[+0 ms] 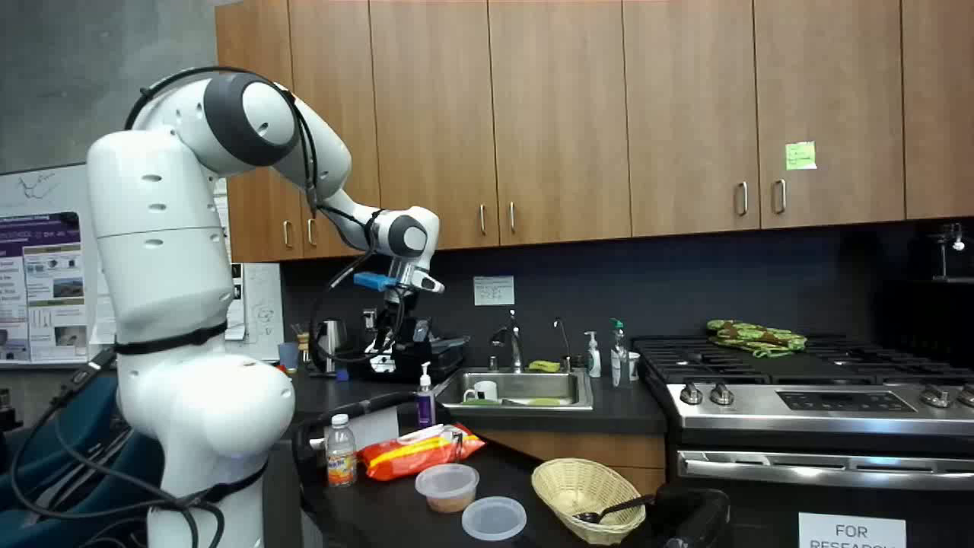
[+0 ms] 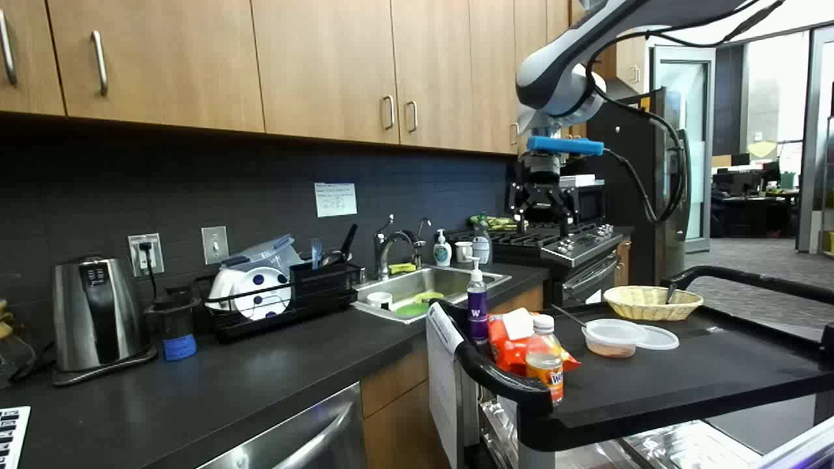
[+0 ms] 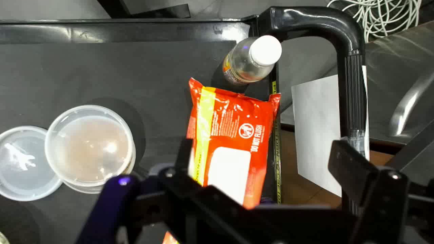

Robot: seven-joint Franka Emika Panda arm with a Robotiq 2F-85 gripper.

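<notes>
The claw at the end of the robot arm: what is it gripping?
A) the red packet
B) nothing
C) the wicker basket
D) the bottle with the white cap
B: in an exterior view the gripper has its jaws apart with nothing between them, and the red packet lies below on the black cart.

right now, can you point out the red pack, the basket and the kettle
Red pack (image 3: 231, 139), in the wrist view: on the red printed face.
Basket (image 2: 646, 313), in an exterior view: on its outer wall, below the rim.
Kettle (image 2: 130, 315), in an exterior view: on the steel body.
</notes>
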